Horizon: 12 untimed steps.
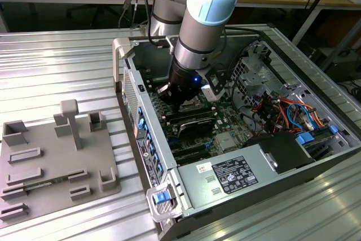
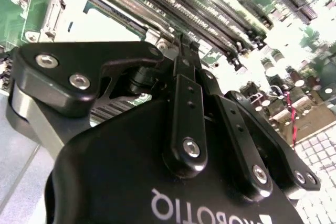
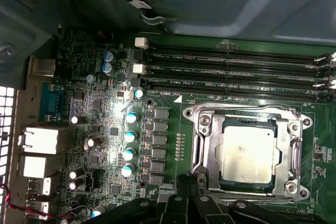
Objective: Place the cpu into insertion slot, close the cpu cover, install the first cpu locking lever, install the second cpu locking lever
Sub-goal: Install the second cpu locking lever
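Inside the open grey metal computer case (image 1: 265, 156) lying on the ribbed silver counter (image 1: 56, 66), the pale blue and grey robot arm (image 1: 200, 21) reaches down so that its black gripper (image 1: 179, 104) hangs close over the green circuit board (image 1: 225, 119). Seen in the first wrist view, the cpu (image 3: 248, 151), a small flat square chip with a pale silver-grey metal top, sits in the insertion slot (image 3: 272, 182), of which a thin dark rim shows round the chip. Over it lies the cpu cover (image 3: 205, 148), a shiny silver metal frame with a square window, flat on the socket so that the chip shows through the opening. Just beyond the socket run the long black memory slots (image 3: 231, 69), side by side, and to one side of it stands a row of small blue-topped cylindrical capacitors (image 3: 129, 137). The gripper's black finger links (image 3: 178, 208) reach in at the edge of that view, near the frame's lower corner, though contact cannot be made out. In the second wrist view the gripper (image 2: 184, 51) shows its black linkage bars drawn together to a narrow tip over the board, so the jaws look nearly closed, with nothing visibly held. On the counter at the exterior view's left rests a flat grey plastic fixture tray (image 1: 56, 162) with upright blocks and shallow pockets.
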Each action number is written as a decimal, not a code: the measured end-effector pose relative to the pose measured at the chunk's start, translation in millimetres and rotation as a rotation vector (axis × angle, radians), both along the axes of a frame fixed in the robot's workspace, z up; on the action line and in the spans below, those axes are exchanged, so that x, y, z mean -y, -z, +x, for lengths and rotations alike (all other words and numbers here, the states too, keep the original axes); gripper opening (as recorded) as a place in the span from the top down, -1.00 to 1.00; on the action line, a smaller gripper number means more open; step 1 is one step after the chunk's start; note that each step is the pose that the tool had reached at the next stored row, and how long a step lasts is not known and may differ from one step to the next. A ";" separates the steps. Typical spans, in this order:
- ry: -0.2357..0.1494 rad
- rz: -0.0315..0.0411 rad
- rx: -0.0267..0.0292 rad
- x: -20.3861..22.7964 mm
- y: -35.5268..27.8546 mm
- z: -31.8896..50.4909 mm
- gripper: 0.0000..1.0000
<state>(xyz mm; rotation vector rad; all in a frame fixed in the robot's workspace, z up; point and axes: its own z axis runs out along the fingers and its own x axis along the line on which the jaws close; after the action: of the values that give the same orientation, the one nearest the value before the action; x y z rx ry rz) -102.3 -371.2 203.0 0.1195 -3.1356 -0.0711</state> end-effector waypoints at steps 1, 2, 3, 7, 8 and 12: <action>-0.001 0.0002 -0.0006 -0.8 0.1 0.0 0.79; -0.001 0.0008 -0.0006 -1.0 0.3 0.0 0.79; -0.001 0.0006 -0.0007 -0.9 0.2 0.0 0.79; -0.001 -0.0024 -0.0008 -0.2 0.5 0.0 0.79; -0.001 -0.0027 -0.0009 0.1 0.5 0.0 0.79; -0.001 -0.0094 -0.0011 1.4 0.4 0.0 0.79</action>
<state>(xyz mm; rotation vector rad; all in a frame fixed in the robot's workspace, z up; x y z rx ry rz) -102.3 -372.6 202.6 0.1203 -3.1344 -0.0563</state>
